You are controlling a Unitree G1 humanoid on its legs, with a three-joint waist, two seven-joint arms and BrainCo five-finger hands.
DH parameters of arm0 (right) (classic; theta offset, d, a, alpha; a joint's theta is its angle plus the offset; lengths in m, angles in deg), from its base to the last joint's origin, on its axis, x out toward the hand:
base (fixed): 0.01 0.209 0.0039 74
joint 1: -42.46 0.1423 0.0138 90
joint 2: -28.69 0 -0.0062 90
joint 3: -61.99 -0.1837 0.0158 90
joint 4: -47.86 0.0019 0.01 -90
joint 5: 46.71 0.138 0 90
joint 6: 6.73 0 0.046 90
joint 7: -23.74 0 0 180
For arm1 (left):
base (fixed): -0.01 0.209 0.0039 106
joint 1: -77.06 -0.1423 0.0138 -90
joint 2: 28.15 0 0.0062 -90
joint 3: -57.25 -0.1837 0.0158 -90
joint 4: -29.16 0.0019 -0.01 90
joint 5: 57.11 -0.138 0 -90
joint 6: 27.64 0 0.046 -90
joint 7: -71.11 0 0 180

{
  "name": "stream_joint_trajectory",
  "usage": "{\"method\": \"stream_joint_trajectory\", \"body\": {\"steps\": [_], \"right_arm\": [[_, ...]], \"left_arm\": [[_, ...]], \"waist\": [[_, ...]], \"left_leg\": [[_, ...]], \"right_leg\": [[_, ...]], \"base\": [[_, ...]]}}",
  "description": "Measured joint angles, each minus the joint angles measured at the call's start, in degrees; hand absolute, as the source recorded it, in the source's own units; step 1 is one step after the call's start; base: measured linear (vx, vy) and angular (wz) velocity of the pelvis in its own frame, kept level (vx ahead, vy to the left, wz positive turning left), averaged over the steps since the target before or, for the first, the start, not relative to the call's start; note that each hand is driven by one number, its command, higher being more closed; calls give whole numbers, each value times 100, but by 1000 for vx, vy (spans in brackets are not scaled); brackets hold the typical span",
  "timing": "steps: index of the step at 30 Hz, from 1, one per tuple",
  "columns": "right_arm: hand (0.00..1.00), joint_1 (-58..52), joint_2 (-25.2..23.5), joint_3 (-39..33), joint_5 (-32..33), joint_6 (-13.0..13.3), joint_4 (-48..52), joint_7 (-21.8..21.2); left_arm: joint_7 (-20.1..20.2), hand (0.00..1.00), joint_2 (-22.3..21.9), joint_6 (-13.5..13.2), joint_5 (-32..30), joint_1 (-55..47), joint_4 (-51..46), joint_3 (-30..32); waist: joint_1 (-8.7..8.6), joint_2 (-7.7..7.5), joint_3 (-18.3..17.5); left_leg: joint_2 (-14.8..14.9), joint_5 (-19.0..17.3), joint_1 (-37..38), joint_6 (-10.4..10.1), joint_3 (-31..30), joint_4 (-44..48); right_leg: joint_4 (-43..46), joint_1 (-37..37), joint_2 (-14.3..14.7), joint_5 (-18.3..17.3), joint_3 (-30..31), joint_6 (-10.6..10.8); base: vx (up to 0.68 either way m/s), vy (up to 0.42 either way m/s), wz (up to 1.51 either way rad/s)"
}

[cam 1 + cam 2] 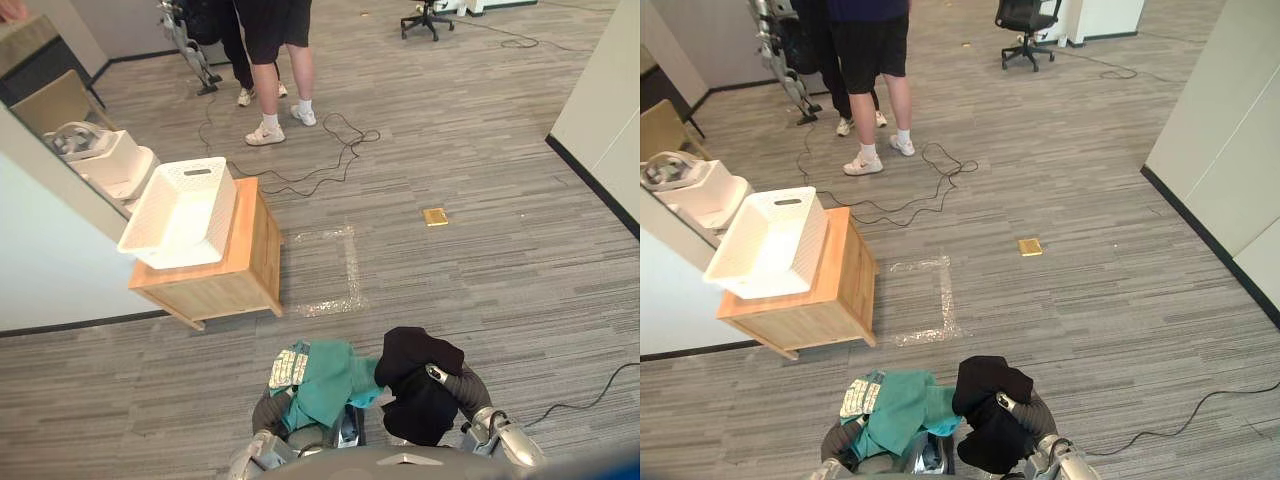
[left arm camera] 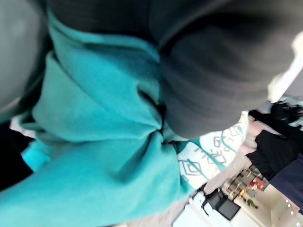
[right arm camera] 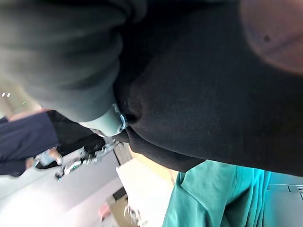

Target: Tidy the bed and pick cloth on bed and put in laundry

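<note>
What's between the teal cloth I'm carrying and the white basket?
Bare grey carpet, seen in the left eye view, from the teal cloth to the wooden cabinet under the white basket. The tape outline lies aside.

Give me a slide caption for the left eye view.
Robot carrying a teal cloth and a black cloth, facing a white basket on a wooden cabinet; a person stands beyond.

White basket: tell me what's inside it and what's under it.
The basket shows a bare white inside; its near wall hides part of the bottom. Under it stands a wooden cabinet.
</note>
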Motion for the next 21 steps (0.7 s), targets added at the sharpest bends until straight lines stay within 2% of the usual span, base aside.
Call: {"method": "stream_joint_trajectory", "body": {"steps": [1,2,3,4,5,6,7,8,9,10,11,12,13,14,16,17,18,19,20,21], "right_arm": [[100,79,42,64,-19,9,35,4],[100,138,35,68,-19,4,31,14],[100,246,19,75,-24,-20,15,50],[100,124,202,66,-28,-49,127,75],[100,155,168,67,-28,-82,79,101],[100,212,153,72,-28,-138,84,135],[100,229,150,89,-29,-148,108,164],[100,268,85,83,-27,-148,167,188],[100,287,26,79,-27,-148,219,194],[100,284,-43,171,-39,-151,238,205],[100,259,-50,201,-62,-158,238,217],[100,154,-59,212,-81,-164,244,252],[100,90,-58,212,-81,-164,267,275],[100,-40,-59,226,-76,-161,357,319],[100,-302,-70,315,-70,-129,494,375],[100,-395,-89,339,-70,-105,510,378],[100,-522,-108,338,-68,-60,565,392],[100,-572,-131,335,-63,-10,574,389],[100,-600,-187,317,-61,19,560,390],[100,-609,-260,309,-13,40,560,389]], "left_arm": [[92,100,66,157,76,153,12,-62],[130,100,66,204,70,228,34,-100],[242,100,180,228,55,251,-103,-174],[289,100,121,237,56,195,-90,-371],[295,100,146,214,55,229,-42,-415],[209,100,191,240,-33,280,13,-456],[92,100,203,210,-110,272,66,-454],[-1,100,203,146,-206,267,33,-491],[-80,100,275,111,-235,256,-55,-533],[-228,100,417,9,-408,237,-131,-592],[-312,100,447,-3,-426,228,-124,-621],[-495,100,483,-36,-461,223,-127,-693],[-584,100,485,-52,-484,221,-127,-718],[-738,100,486,-96,-558,190,-127,-774],[-897,100,511,-126,-599,131,-147,-790],[-982,100,538,-116,-629,129,-141,-796],[-991,100,544,-108,-642,122,-140,-806],[-989,100,547,-110,-643,127,-138,-804],[-988,100,553,-109,-649,132,-124,-803],[-983,100,552,-117,-720,99,-118,-794]], "waist": [[-150,-154,8],[-172,-216,93],[-63,-207,126],[25,-33,33],[32,-92,11],[8,-244,-94],[6,-277,-117],[0,-288,-121],[-13,-403,-51],[-45,-516,23],[-74,-524,46],[-116,-494,107],[-151,-472,150],[-235,-430,171],[-373,-494,172],[-430,-511,177],[-481,-506,173],[-503,-507,174],[-527,-512,171],[-525,-516,166]], "left_leg": [[36,-161,-293,43,207,689],[198,-239,-536,26,389,1258],[314,-445,-740,-94,790,1436],[394,-423,-512,397,802,745],[292,-528,-434,356,795,778],[95,-706,-260,367,812,704],[-44,-810,-39,368,812,562],[-158,-867,101,390,787,476],[-284,-911,244,398,761,390],[-436,-1000,514,472,628,257],[-446,-1031,609,468,562,225],[-452,-1074,901,460,372,103],[-448,-1077,1093,458,258,4],[-446,-1084,1308,422,68,-147],[-456,-1087,1586,317,-299,-384],[-454,-1093,1744,262,-522,-521],[-455,-1126,1906,203,-816,-638],[-456,-1138,2001,172,-979,-699],[-455,-1155,2107,121,-1165,-735],[-456,-1203,2270,45,-1440,-736]], "right_leg": [[-229,154,-61,318,9,86],[-257,221,-51,466,-3,64],[-138,381,-133,574,22,44],[121,445,11,545,136,65],[260,512,-106,485,150,107],[839,399,-390,502,203,220],[1860,44,-700,679,360,509],[2741,-257,-952,873,506,676],[3526,-586,-1162,1193,647,642],[4746,-1086,-1420,1384,716,528],[5122,-1244,-1434,1317,717,438],[5679,-1547,-1374,1081,624,95],[5826,-1707,-1287,908,607,-9],[5813,-2014,-1128,679,620,-48],[5271,-2608,-898,393,624,-125],[4683,-2903,-750,336,644,-121],[3684,-3144,-578,380,702,-57],[2942,-3204,-462,502,809,-4],[2033,-3200,-345,790,956,-11],[789,-3152,-244,1318,1193,79]], "base": [[440,50,29],[379,122,29],[313,174,-2],[363,209,-7],[284,159,15],[305,150,27],[380,174,26],[318,142,6],[363,124,21],[238,65,24],[295,66,44],[183,31,47],[361,32,67],[351,-2,87],[299,-27,93],[370,-60,103],[390,-69,114],[513,-106,119],[493,-143,121],[609,-221,119]]}}
